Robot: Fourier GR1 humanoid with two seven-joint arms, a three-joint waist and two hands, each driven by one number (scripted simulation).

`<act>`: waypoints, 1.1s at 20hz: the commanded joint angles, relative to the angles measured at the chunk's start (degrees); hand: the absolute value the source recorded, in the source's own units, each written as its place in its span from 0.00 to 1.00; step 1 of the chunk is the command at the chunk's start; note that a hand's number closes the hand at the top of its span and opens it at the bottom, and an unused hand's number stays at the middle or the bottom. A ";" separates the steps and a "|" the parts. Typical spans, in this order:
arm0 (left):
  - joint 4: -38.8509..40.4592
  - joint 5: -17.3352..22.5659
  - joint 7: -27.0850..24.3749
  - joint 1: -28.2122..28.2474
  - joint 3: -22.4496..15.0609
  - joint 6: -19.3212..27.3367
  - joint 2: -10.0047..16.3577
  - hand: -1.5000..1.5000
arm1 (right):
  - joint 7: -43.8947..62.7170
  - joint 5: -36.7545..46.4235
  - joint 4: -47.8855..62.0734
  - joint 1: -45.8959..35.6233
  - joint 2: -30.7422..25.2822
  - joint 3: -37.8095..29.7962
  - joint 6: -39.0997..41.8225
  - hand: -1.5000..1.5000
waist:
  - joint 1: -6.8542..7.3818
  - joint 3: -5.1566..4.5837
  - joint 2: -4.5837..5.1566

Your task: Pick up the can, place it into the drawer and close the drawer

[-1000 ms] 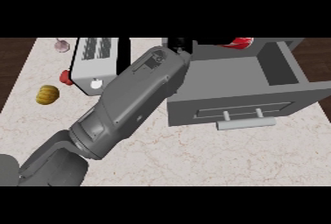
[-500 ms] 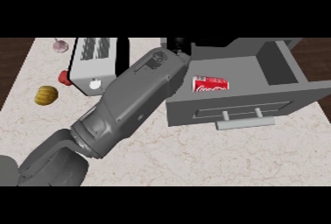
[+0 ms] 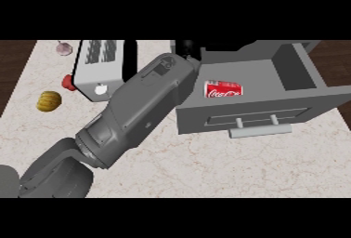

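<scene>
A red can (image 3: 224, 89) lies on its side inside the open grey drawer (image 3: 260, 108), at its left end, free of any hand. The drawer stands pulled out toward me, its front bearing a bar handle (image 3: 263, 128). My left forearm runs from the lower left corner up to the drawer's back left corner. Only a dark part of my left hand (image 3: 186, 47) shows past the wrist, above and to the left of the can. The right hand is nowhere in the view.
A white toaster (image 3: 103, 62) with a red thing beside it stands left of the forearm. A yellow fruit-like thing (image 3: 48, 100) and a small pinkish bulb (image 3: 64, 47) lie near the counter's left edge.
One second ago the can was up by my left hand above the drawer's back. It then came down into the drawer and now lies there. The forearm has barely moved.
</scene>
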 commanded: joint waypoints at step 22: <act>-2.97 5.67 -5.25 -1.30 -0.44 0.66 -0.01 0.00 | -15.04 56.60 3.79 -21.36 -4.40 25.10 -1.79 0.00 | 4.35 -0.08 -0.23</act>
